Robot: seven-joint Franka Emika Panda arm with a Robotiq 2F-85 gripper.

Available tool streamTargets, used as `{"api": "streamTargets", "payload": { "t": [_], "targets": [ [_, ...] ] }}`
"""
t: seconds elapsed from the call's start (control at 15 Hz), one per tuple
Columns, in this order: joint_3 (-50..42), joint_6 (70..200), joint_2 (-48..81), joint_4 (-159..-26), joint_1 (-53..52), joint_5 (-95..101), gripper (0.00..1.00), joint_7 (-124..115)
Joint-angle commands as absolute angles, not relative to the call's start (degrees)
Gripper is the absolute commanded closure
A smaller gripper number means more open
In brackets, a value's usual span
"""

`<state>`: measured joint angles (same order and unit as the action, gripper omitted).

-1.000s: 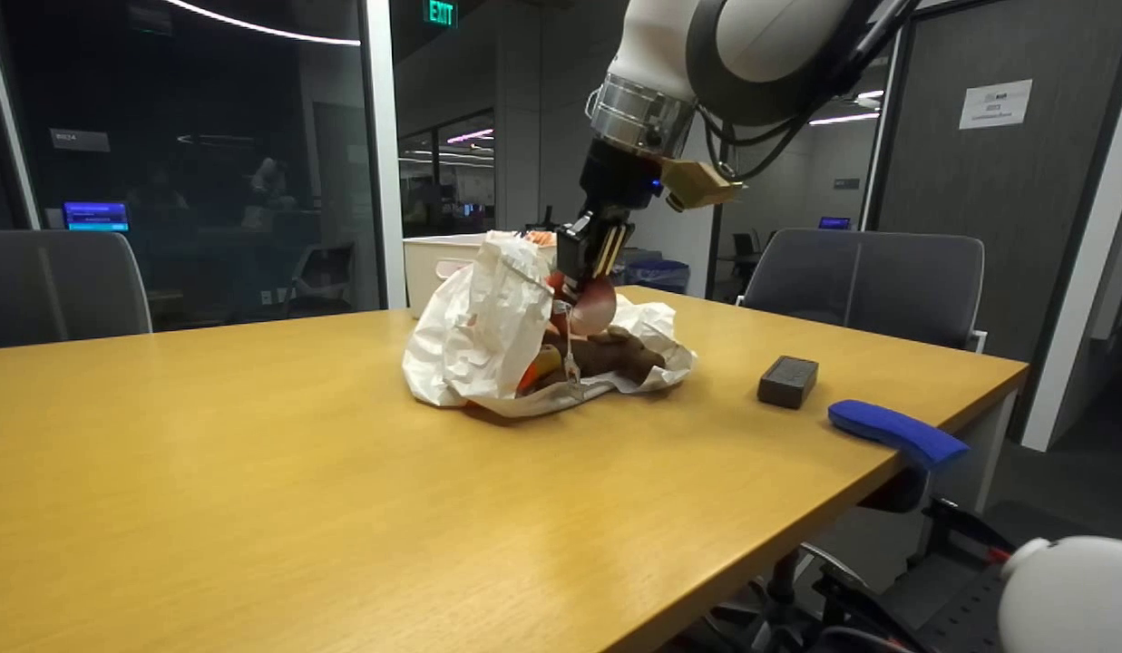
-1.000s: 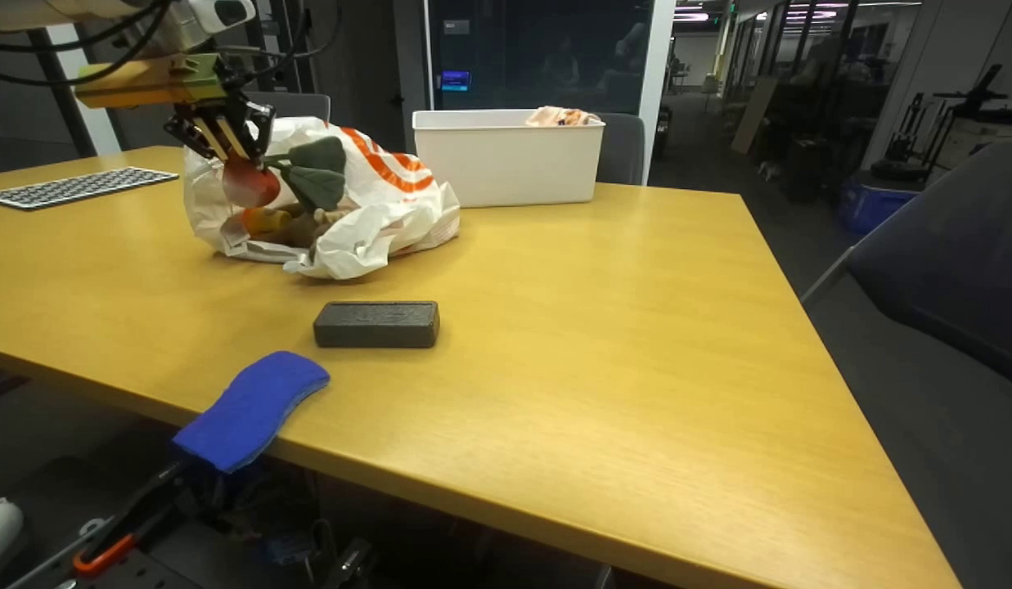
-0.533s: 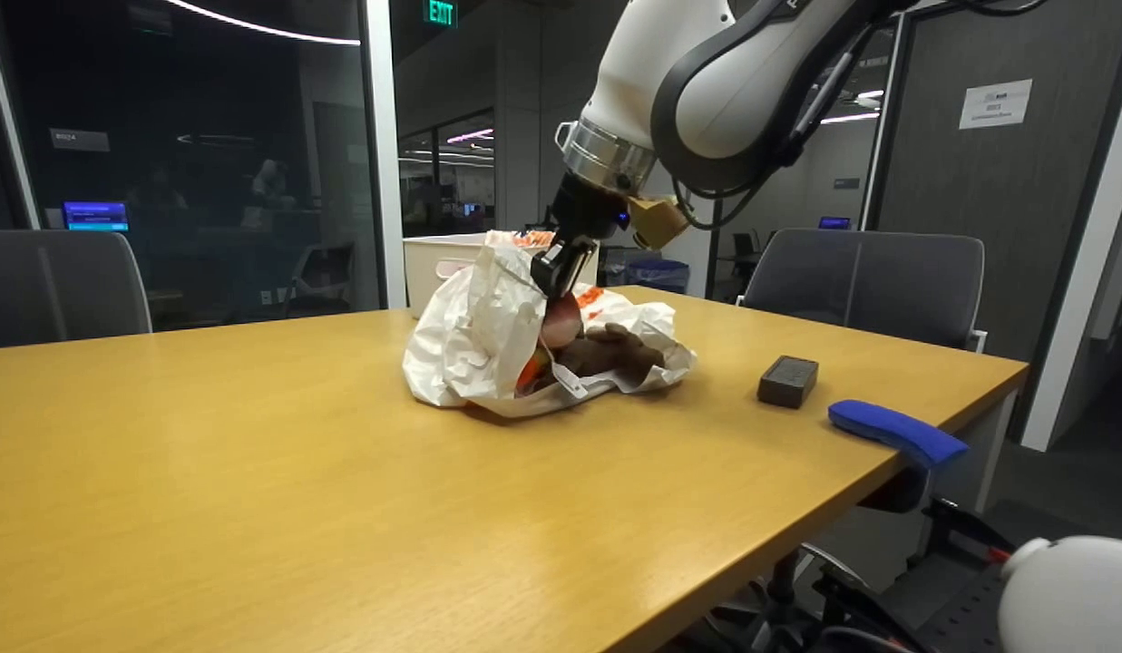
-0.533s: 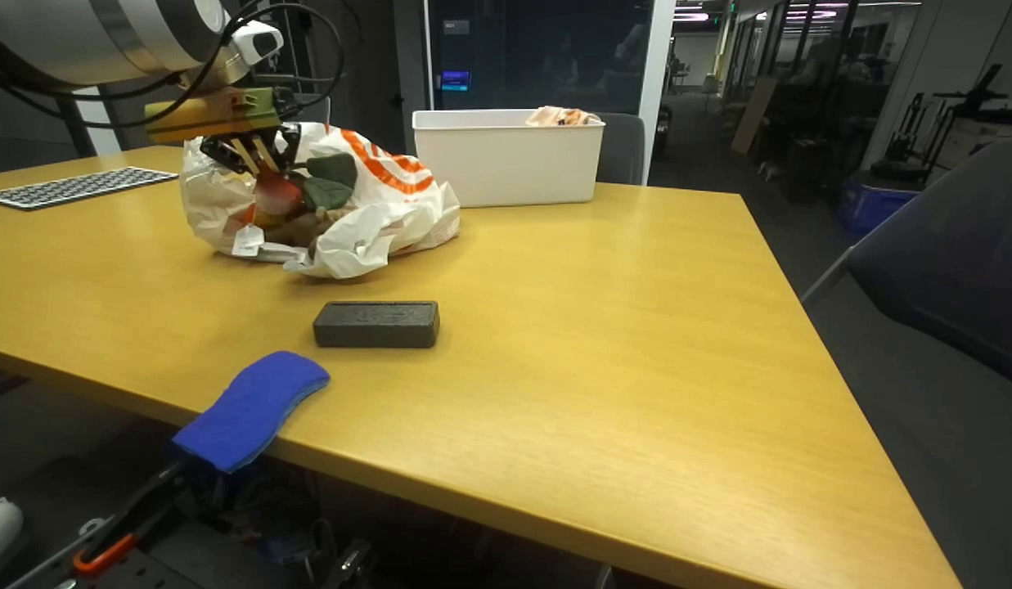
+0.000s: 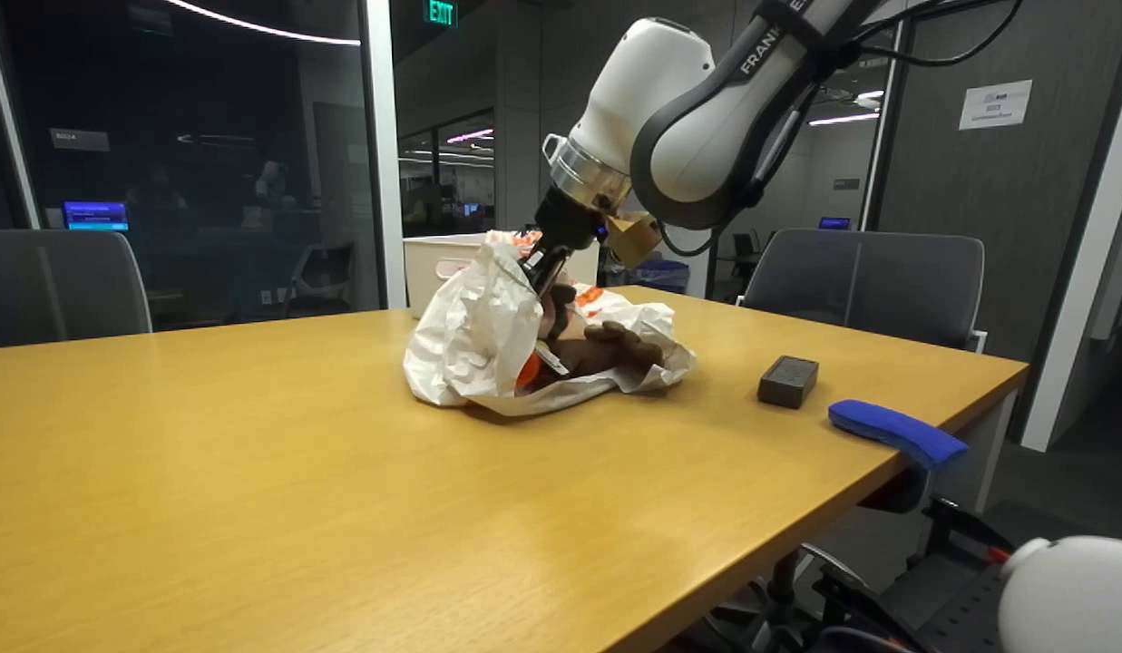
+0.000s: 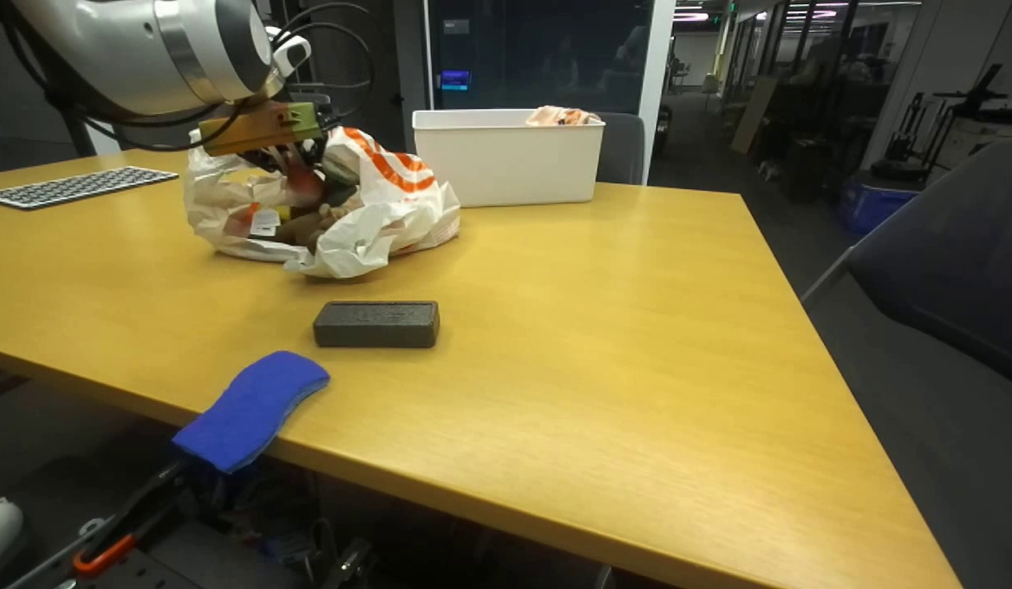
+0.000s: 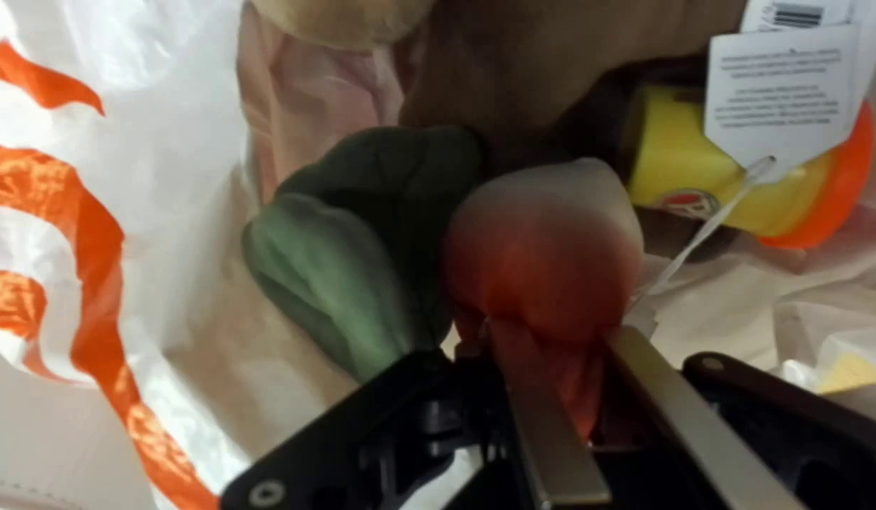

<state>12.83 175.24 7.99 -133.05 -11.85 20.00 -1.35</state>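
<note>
the gripper (image 7: 554, 329) has its jaws nearly together, the narrow gap between them filled by the 6 o'clock end of a red-and-pale plush (image 7: 544, 248), which they grasp. that plush is within the mouth of a crumpled white bag (image 7: 161, 184); whether it rests on what lies under it or hangs just clear, i cannot tell. in the wrist view, green leaves (image 7: 338, 248) sit against it at 9 o'clock, a brown plush-looking thing (image 7: 544, 57) is near it at 12, and a yellow tub (image 7: 671, 156) with an orange lid (image 7: 838, 191) lies at 2, partly covered by a white tag (image 7: 785, 99). in an exterior view the arm (image 5: 706, 150) slants in from between 1 and 2 o'clock. in an exterior view, with the bag as the dial's centre, a white bin (image 6: 506, 164) stands just beside it between 2 and 3, a keyboard (image 6: 80, 186) lies at 9 and a dark block (image 6: 376, 325) at 5; from that block, a blue pad (image 6: 252, 409) lies at 8, hanging over the edge of the table (image 6: 636, 343).
</note>
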Motion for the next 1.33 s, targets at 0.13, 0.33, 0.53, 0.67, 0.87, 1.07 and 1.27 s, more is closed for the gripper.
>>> {"api": "streamTargets", "payload": {
  "t": [0.13, 0.33, 0.53, 0.67, 0.87, 1.07, 1.27],
  "targets": [
    [9.5, 174.9, 11.2, -129.8, -12.4, 21.0, 0.47, -3.3],
    [5.2, 168.2, 8.1, -129.2, -15.8, 24.3, 0.25, -10.3],
    [2.4, 158.1, 4.8, -127.5, -18.4, 30.3, 0.01, -21.5],
    [3.9, 148.5, 2.3, -126.8, -18.5, 29.1, 0.0, -24.4],
    [8.1, 133.9, -0.9, -126.3, -16.4, 19.9, 0.0, -20.8],
    [9.5, 123.3, -3.5, -125.9, -15.3, 13.4, 0.0, -19.9],
    [9.8, 123.1, -5.4, -128.8, -14.2, 11.9, 0.0, -18.8]
  ]
}}
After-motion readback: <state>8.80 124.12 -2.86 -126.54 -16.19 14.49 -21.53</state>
